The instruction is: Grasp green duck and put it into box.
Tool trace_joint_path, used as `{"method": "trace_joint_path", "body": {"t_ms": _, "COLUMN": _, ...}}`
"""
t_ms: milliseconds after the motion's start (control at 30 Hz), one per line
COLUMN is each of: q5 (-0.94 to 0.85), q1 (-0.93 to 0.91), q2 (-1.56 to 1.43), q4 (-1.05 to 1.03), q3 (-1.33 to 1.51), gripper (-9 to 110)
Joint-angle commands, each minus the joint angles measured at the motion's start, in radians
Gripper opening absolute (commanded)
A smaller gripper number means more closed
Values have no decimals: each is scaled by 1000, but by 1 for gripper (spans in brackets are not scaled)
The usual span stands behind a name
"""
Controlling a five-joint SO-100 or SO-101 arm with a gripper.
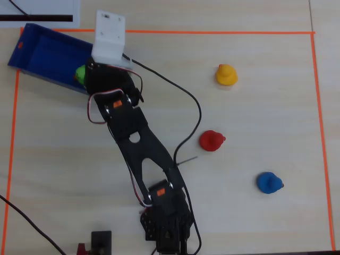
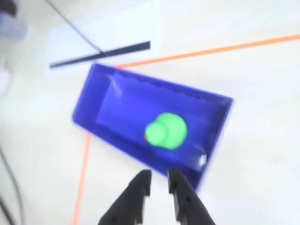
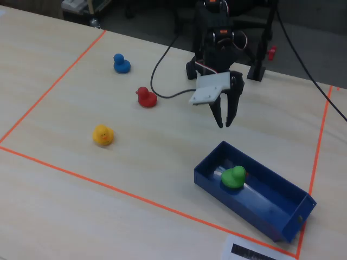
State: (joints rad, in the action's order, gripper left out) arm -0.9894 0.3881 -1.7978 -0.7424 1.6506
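The green duck [image 2: 166,131] lies inside the dark-blue box [image 2: 122,103], near its right half in the wrist view. In the fixed view the duck [image 3: 234,177] rests on the floor of the box [image 3: 271,200], toward the end nearest the arm. My gripper [image 3: 223,124] hangs above the table just short of the box, apart from the duck. Its black fingers stand a narrow gap apart, with nothing between them in the wrist view [image 2: 159,176]. In the overhead view the arm covers most of the duck [image 1: 81,73], and the box [image 1: 37,53] sits at the top left corner.
A yellow duck [image 3: 102,135], a red duck [image 3: 146,97] and a blue duck [image 3: 121,64] stand apart on the table. Orange tape [image 1: 212,32] outlines the work area. A white sheet [image 2: 108,42] lies beyond the box. A black cable [image 1: 186,95] trails beside the arm.
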Motion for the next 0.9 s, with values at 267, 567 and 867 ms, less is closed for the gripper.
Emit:
{"method": "trace_joint_path", "body": {"t_ms": 267, "q5": -213, "q1": -160, "q2": -965, "q4": 100, "q3": 927, "gripper": 0}}
{"method": "trace_joint_path", "body": {"t_ms": 567, "q5": -198, "q1": -216, "q2": -1379, "q4": -103, "q3": 1270, "gripper": 0}}
{"method": "trace_joint_path", "body": {"t_ms": 867, "q5": -201, "q1": -232, "q2": -1511, "q4": -276, "q3": 1436, "gripper": 0}}
